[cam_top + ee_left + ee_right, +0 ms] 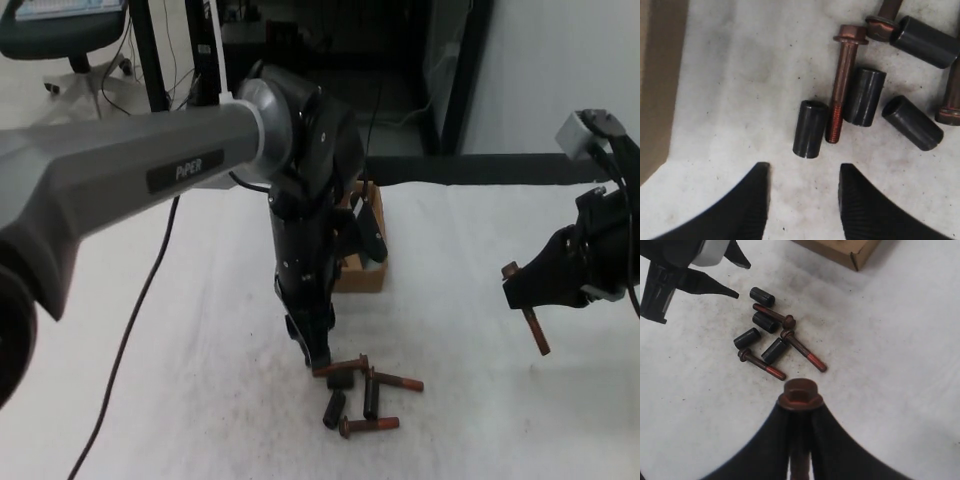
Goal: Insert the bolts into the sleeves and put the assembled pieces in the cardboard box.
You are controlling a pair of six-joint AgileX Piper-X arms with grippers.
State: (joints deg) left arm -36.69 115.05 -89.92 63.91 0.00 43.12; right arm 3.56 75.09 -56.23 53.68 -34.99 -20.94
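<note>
Several black sleeves and three copper bolts lie in a loose pile on the white bench. My left gripper hangs open just above the pile, and the nearest sleeve lies upright in line with its gap, beside a bolt. In the high view the left gripper stands at the pile's far edge. My right gripper is shut on a bolt, head towards the camera. It holds that bolt in the air at the right, well away from the pile.
The cardboard box sits behind the left arm, with its corner beyond the pile and its wall close beside the left gripper. A black cable trails over the bench at the left. White bench surface lies between the pile and the right gripper.
</note>
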